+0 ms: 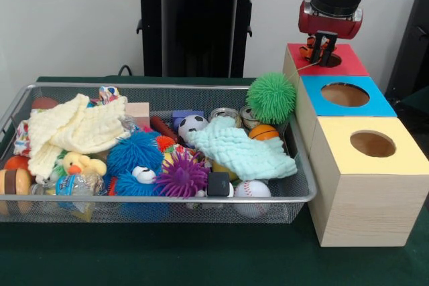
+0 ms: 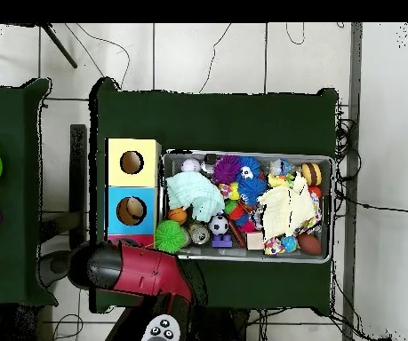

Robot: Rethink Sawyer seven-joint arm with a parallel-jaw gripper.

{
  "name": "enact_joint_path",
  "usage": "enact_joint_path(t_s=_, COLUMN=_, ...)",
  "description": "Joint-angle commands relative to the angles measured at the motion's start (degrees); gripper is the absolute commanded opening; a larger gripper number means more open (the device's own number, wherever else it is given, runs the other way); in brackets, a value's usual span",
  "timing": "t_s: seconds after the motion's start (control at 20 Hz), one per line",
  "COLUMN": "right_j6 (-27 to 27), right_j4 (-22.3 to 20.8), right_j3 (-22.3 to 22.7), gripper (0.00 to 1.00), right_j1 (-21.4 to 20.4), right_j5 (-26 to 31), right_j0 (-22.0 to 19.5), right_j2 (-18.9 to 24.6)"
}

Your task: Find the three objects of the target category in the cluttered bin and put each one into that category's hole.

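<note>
My gripper (image 1: pixel 322 47) hangs right over the round hole of the red-topped box (image 1: pixel 350 65), at the far end of the row of boxes. A small orange thing (image 1: pixel 309 51) shows at its tip, by the hole's edge. In the overhead view the red arm (image 2: pixel 132 268) covers that box and the gripper. The wire bin (image 1: pixel 161 198) holds a green spiky ball (image 1: pixel 271 97) at its right rim, a purple spiky ball (image 1: pixel 181 175), a blue fuzzy toy (image 1: pixel 136 155) and a small orange spiky ball (image 1: pixel 165 143).
A blue-topped box (image 1: pixel 382 105) and a yellow-topped box (image 1: pixel 409 159) with holes stand nearer. The bin also holds a mint cloth (image 1: pixel 241 151), a yellow cloth (image 1: pixel 74 128), a soccer ball (image 1: pixel 192 125), a baseball (image 1: pixel 253 189), a small basketball (image 1: pixel 264 132) and a rubber duck (image 1: pixel 79 163).
</note>
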Motion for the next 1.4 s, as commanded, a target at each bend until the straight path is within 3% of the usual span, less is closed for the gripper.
enact_joint_path(t_s=0.05, right_j6=15.98, right_j4=2.88, right_j3=5.14, gripper=0.0, right_j1=4.8, right_j5=-5.79, right_j0=0.42, right_j2=4.09)
enact_joint_path(t_s=0.55, right_j6=16.78, right_j4=4.74, right_j3=4.59, gripper=0.0, right_j1=4.34, right_j5=-5.21, right_j0=0.71, right_j2=4.95)
enact_joint_path(t_s=1.4, right_j6=17.11, right_j4=6.89, right_j3=6.59, gripper=0.0, right_j1=4.73, right_j5=-9.4, right_j0=1.54, right_j2=6.1)
